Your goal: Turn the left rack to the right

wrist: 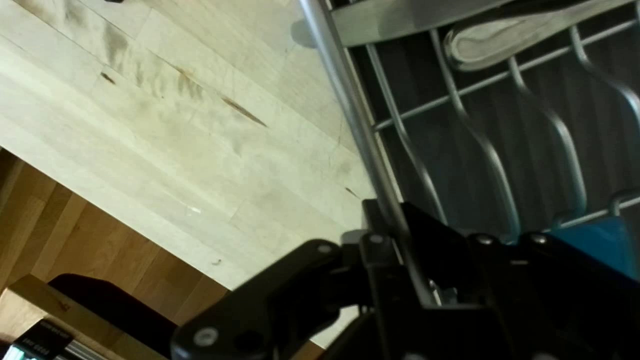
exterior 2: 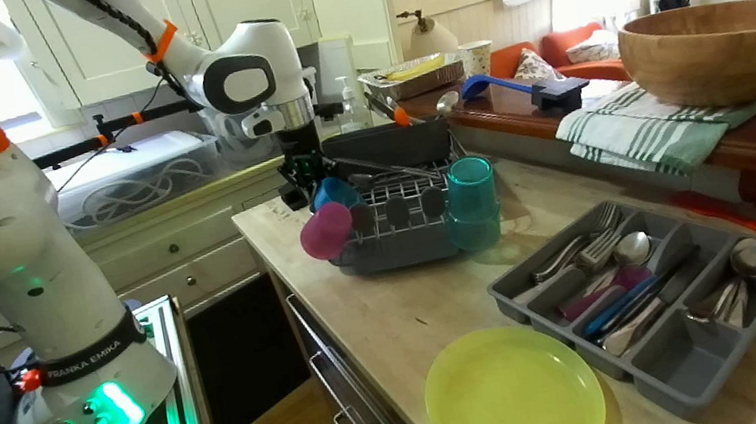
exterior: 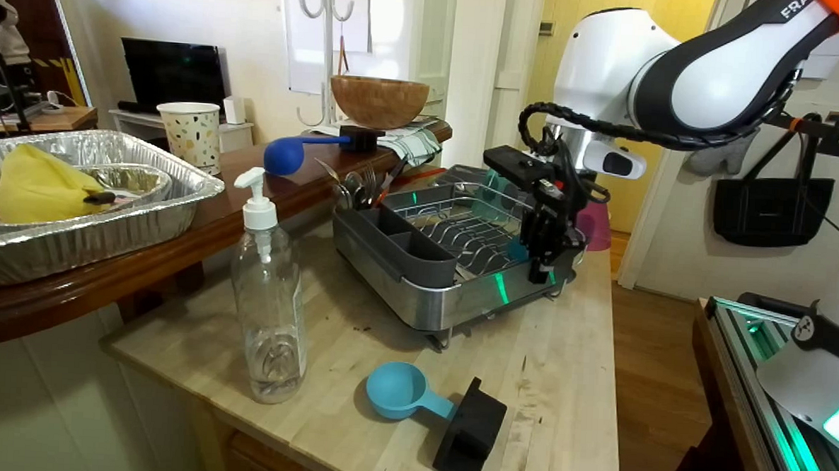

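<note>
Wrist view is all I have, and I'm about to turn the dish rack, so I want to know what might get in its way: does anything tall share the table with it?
Observer: Yes, in an exterior view a clear pump bottle stands on the table, apart from the dish rack.
Operator: And what on the rack might tip as it turns?
Observer: Perhaps the pink cup, which sits tilted at a corner of the rack in an exterior view.
Operator: Anything low that I should keep clear of?
Observer: A yellow-green plate lies flat near the table's edge, apart from the rack.
</note>
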